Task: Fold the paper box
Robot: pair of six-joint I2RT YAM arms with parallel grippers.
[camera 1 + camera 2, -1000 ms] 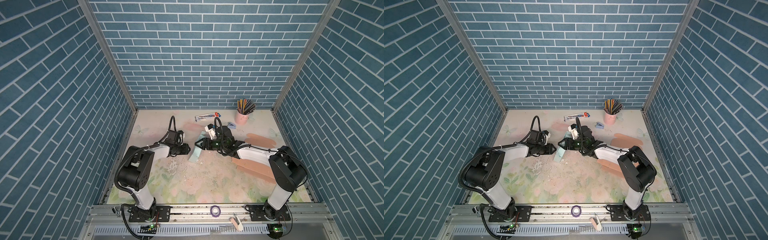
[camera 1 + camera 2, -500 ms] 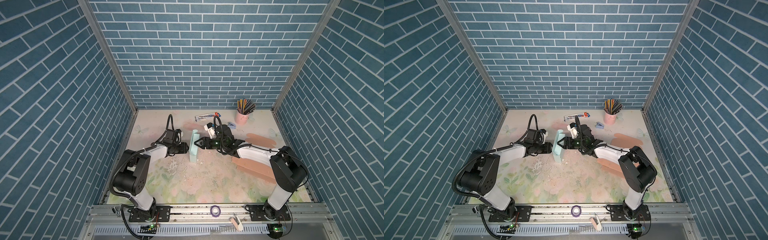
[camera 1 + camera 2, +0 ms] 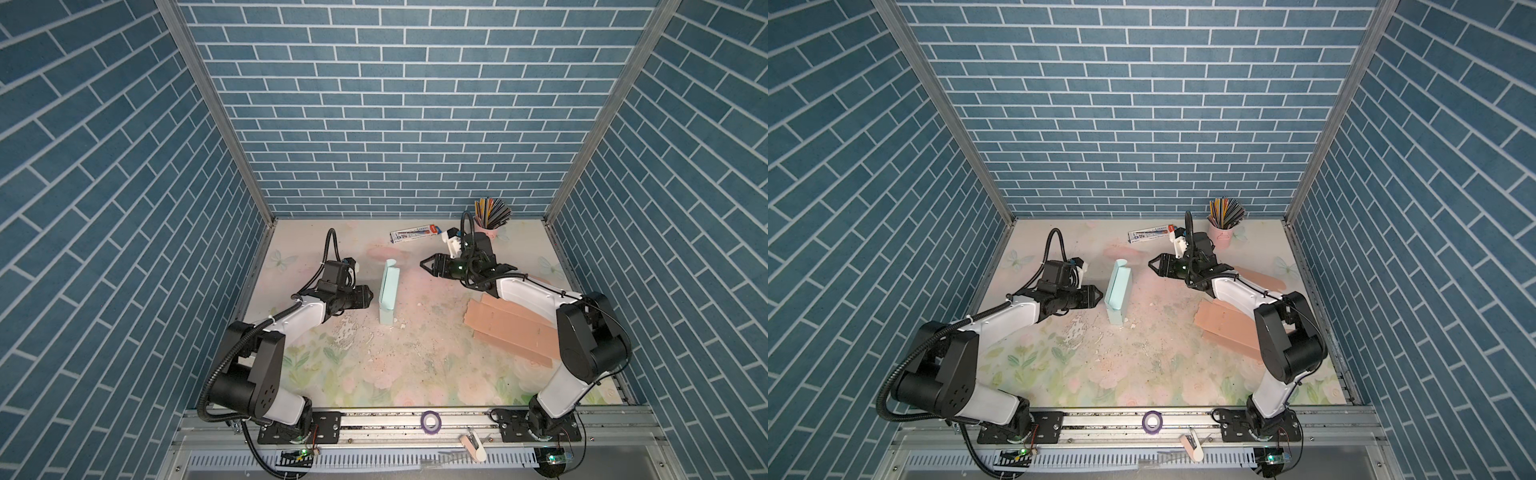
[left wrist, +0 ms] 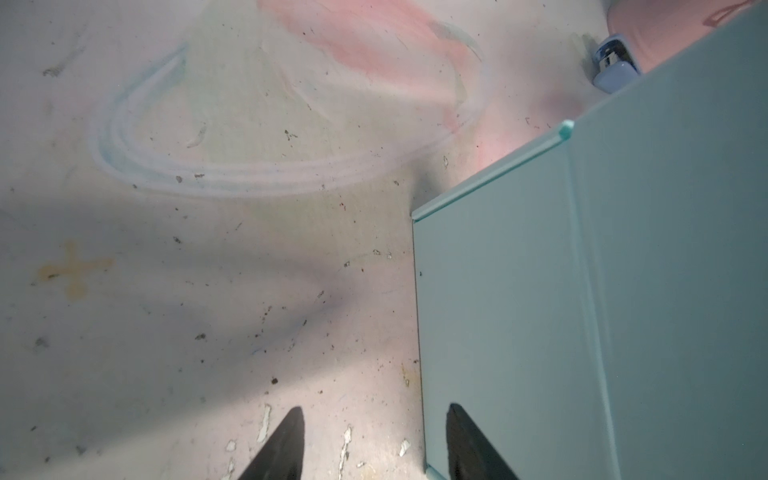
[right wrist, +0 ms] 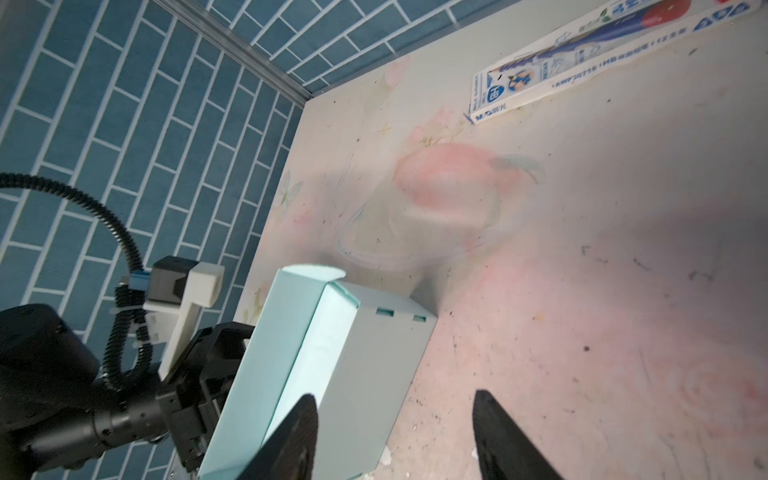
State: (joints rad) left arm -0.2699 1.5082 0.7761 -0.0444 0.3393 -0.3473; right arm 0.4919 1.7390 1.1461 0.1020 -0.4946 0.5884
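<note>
The light teal paper box [image 3: 389, 293] [image 3: 1118, 293] stands on one long narrow side in the middle of the table, with a rounded flap sticking up at its far end. My left gripper [image 3: 369, 296] [image 3: 1099, 296] sits just left of the box, open and empty. In the left wrist view the box wall [image 4: 582, 291] fills one side and the left gripper [image 4: 374, 415] points along it. My right gripper [image 3: 424, 263] [image 3: 1153, 263] hovers open to the right of the box's far end, apart from it. The right wrist view shows the box [image 5: 332, 353] beyond the open right gripper [image 5: 392, 399].
Flat pink cardboard sheets [image 3: 511, 328] lie under the right arm. A pink cup of pencils [image 3: 490, 220] and a pencil carton [image 3: 413, 233] stand at the back. A small blue object [image 4: 615, 68] lies behind the box. A tape roll [image 3: 430, 420] rests on the front rail.
The box has gone from leaning between the grippers to standing on its edge alone. The right gripper has drawn back to the right, and the left gripper has edged back a little.
</note>
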